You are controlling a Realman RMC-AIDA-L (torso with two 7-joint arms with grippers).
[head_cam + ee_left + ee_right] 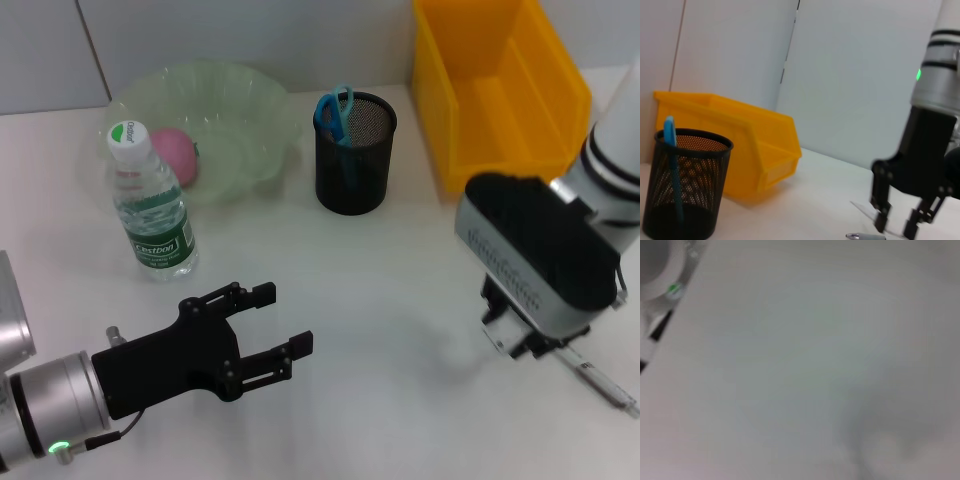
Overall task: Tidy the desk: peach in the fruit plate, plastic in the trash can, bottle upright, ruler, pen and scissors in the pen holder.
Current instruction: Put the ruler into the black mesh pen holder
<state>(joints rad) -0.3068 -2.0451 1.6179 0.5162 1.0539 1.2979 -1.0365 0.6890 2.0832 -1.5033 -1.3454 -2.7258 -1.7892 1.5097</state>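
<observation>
My right gripper [518, 338] is down at the table near the front right, its fingers [881, 220] closed beside one end of the pen [600, 380]. A thin clear strip [863, 208], perhaps the ruler, is held between those fingers. The black mesh pen holder [355, 155] holds the blue scissors [333, 112]. The bottle [150, 205] stands upright at the left. Behind it, the pink peach [174, 155] rests in the green fruit plate [250, 110]. My left gripper [272, 328] hovers open and empty at the front left. Plastic is in view.
A yellow bin [500, 90] stands at the back right, close beside the pen holder. Bare white table lies between the two grippers. The right wrist view shows only blurred table surface and part of a robot arm.
</observation>
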